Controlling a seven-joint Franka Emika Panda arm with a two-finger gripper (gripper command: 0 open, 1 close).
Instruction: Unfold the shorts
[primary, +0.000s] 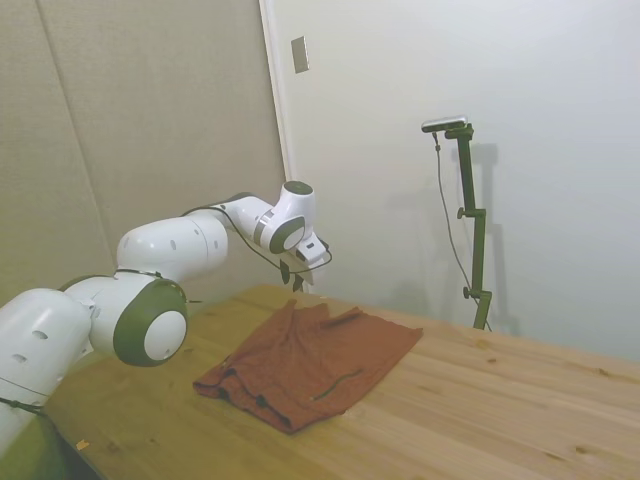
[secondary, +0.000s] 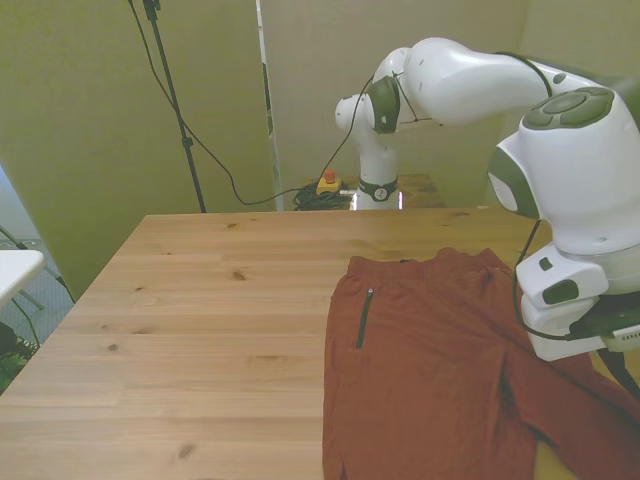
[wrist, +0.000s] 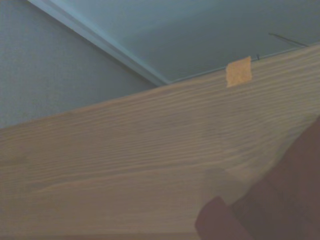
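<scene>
While holding above the shorts (primary: 310, 365), the gripper (primary: 296, 281) is partly open and empty; better to pinch only the upper layer near an edge, then pull slowly outward across table (primary: 480, 410).

The rust-red shorts (primary: 310, 365) lie spread, slightly rumpled, on the table (primary: 480, 420).

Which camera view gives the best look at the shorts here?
The side view: the whole shorts lie in frame on the table. The front view crops them at the bottom and right edges, with the arm covering part. The wrist view catches only a blurred corner.
</scene>
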